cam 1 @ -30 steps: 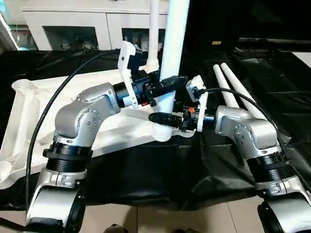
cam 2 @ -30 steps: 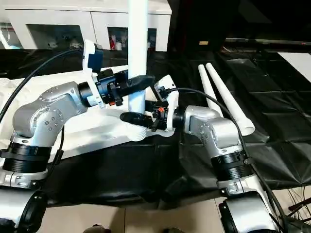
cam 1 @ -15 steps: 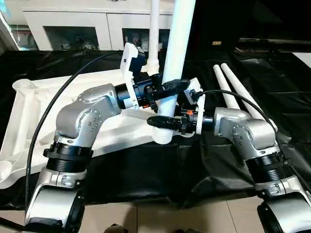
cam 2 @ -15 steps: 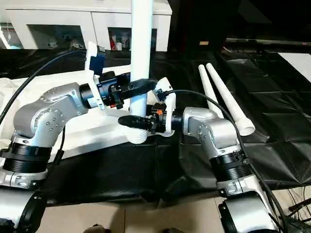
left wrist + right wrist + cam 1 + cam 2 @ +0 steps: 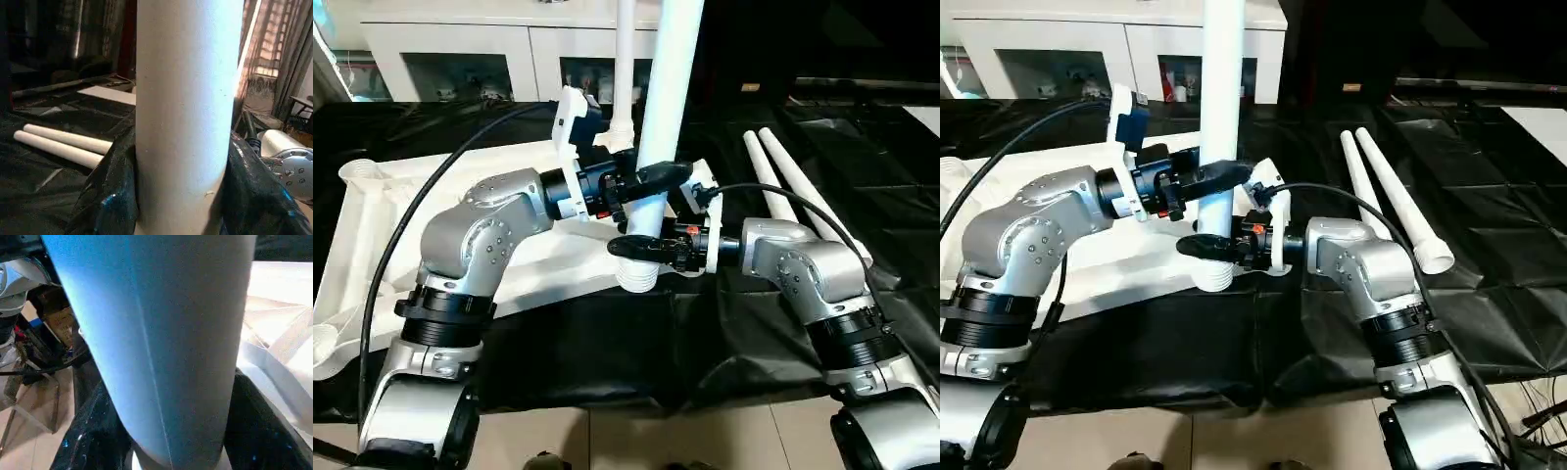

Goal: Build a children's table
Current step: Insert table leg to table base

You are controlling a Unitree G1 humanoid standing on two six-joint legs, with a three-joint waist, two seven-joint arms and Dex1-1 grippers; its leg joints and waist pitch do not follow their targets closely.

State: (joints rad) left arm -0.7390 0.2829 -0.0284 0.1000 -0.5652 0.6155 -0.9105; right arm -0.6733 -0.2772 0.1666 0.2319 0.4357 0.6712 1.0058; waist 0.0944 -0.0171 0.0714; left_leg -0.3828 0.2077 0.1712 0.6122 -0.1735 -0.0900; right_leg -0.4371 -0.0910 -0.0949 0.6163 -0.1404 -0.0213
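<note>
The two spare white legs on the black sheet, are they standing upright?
No, the two spare legs lie flat, side by side, on the black sheet.

I see a black sheet (image 5: 607,343) draped over the big table, creased and hanging off the near edge above a pale tiled floor (image 5: 705,441). At the far left stands a white cabinet (image 5: 460,49) with glass doors, small items dim behind them.

I could read no text, label, brand, number or sign on anything near my hands or further off.
</note>
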